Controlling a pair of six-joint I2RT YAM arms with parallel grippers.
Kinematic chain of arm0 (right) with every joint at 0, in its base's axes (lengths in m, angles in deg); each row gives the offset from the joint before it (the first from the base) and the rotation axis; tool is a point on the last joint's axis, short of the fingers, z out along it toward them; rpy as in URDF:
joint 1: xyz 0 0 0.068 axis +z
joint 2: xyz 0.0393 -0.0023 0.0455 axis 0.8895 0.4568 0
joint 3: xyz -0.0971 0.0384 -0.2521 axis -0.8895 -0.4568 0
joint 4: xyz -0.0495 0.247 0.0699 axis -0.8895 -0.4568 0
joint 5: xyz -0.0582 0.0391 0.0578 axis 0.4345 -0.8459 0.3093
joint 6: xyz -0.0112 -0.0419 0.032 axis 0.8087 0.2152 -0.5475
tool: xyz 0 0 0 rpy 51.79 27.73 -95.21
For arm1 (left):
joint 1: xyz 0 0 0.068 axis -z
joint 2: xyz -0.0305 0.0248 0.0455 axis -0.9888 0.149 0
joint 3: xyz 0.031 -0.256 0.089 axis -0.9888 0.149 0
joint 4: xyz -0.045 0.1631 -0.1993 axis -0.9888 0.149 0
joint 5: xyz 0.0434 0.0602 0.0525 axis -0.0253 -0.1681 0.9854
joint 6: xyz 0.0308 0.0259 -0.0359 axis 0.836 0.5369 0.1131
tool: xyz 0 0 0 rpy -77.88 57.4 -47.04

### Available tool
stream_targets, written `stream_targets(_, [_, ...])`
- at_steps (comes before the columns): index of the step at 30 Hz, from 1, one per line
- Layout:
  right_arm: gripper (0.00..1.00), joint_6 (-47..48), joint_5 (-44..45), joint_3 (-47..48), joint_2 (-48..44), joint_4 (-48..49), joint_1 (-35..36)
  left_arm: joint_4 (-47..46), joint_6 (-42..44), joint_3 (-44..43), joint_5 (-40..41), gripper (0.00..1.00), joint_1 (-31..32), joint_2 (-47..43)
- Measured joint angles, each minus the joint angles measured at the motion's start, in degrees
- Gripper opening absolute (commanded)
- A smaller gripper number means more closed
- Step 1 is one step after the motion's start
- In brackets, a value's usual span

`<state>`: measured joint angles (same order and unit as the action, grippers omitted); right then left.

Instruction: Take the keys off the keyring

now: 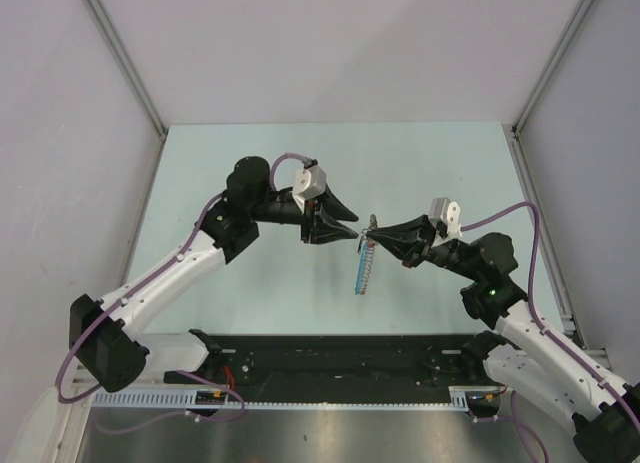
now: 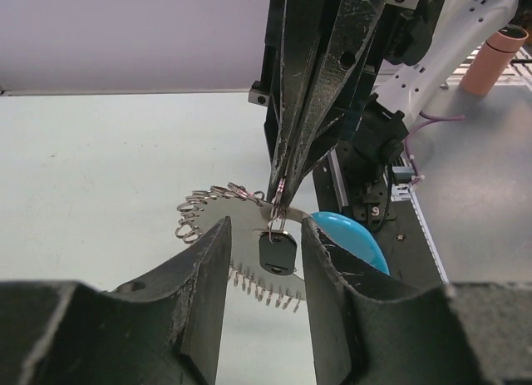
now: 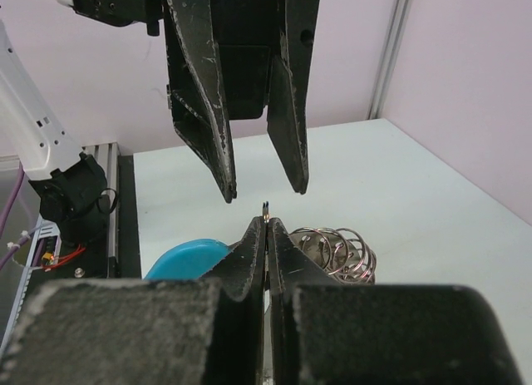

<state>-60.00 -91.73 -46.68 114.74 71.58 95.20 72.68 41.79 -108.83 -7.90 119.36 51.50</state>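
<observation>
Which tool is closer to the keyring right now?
Right. The right tool is shut on the keyring, pinching it at its tip; the left tool stands open facing it, a gap away.

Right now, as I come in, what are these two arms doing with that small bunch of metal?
The right tool is shut on the thin keyring, and a dark-headed key hangs just below its tips, next to a blue strap and a cluster of wire rings. The left tool faces it with fingers open, one on each side of that key, not gripping it. So the key is not yet off the ring.
</observation>
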Motion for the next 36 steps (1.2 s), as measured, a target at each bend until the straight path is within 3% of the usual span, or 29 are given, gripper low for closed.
stream_targets(16, [0.00, -0.2, -0.7, 0.0, -0.1, 1.9, 0.3, 1.0, 1.2, -0.5, 2.1, 0.30, 2.7, 1.5])
stream_targets(36, [0.00, 0.8, -0.5, 0.0, -0.1, 1.2, 1.2, 1.0, 1.1, -0.5, 2.5, 0.29, 2.7, 1.5])
